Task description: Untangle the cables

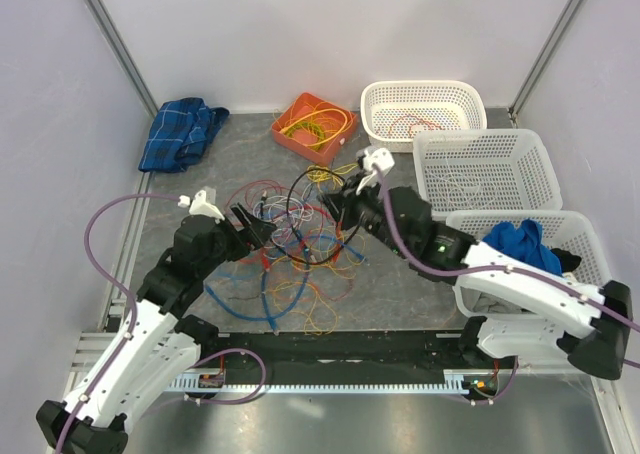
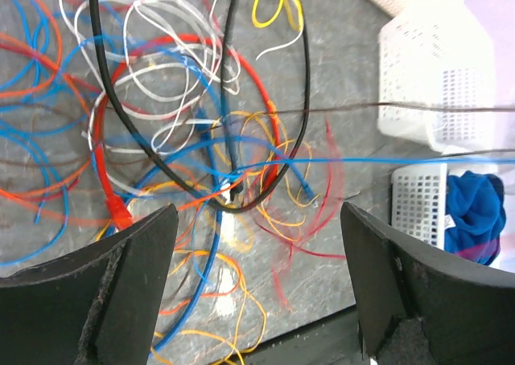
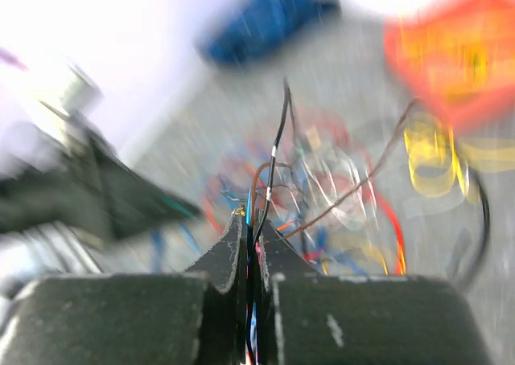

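From above, the cables [image 1: 290, 242] lie in a loose, many-coloured tangle on the grey table [image 1: 400, 294], between the two arms. The left gripper [image 1: 250, 229] sits over the tangle's left side. The right gripper [image 1: 335, 206] reaches in at its upper right edge. Behind the tangle, an orange tray [image 1: 300, 106] holds a coil of yellow wire. Three white baskets [image 1: 500, 164] run down the right side, and the nearest one holds a blue cloth [image 1: 515, 242]. A second blue cloth [image 1: 180, 132] lies at the far left corner.

The left wrist camera looks down between the left gripper's spread fingers [image 2: 133, 285]. The jaws are released and nothing is between them. Below them are red, blue, white, orange and black loops, with a black cable curving across a red ring.

The right wrist view is blurred. The right gripper's two fingers are pressed together, clenched on a few thin strands of the cables. A black wire and a brown one rise from the tips towards the tangle beyond.
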Tool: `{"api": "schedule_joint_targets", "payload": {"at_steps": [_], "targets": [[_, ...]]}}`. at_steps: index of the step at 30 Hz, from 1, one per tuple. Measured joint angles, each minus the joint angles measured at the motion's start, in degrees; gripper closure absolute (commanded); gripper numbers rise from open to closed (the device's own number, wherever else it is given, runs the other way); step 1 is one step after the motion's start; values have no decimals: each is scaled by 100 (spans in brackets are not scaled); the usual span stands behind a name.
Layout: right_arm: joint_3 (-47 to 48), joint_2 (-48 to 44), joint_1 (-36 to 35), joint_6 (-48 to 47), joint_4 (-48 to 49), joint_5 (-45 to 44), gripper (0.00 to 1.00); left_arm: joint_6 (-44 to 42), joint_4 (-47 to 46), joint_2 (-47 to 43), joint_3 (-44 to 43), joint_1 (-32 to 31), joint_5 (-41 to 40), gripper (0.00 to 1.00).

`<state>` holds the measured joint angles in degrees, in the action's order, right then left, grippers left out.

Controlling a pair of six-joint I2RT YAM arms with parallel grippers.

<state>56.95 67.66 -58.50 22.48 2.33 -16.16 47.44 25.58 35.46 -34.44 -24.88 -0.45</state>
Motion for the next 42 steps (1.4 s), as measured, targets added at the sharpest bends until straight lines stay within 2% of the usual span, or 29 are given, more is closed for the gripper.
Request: {"api": "schedule_joint_targets", "payload": {"at_steps": [4,18,26,27,29,31,42], "targets": [[610,-323,-2,-136,-120,-15,100,-94,-155,-157,-17,0,-92,11],[459,164,-2,-330,-579,142,100,-289,-688,-415,-7,0,-468,11],[828,1517,-2,-496,-592,651,100,-289,-752,-81,-7,0,-651,11],[905,1714,-2,-509,-601,745,91,-289,-752,-48,-7,0,-651,11],[1088,2162,-7,-527,-662,964,87,-289,-752,4,2,0,-651,11],[1156,2463,-17,-553,-686,1082,100,-289,-750,17,13,0,-649,11],[1121,2170,-22,-577,-754,1115,100,-286,-813,46,13,0,-466,13]]}}
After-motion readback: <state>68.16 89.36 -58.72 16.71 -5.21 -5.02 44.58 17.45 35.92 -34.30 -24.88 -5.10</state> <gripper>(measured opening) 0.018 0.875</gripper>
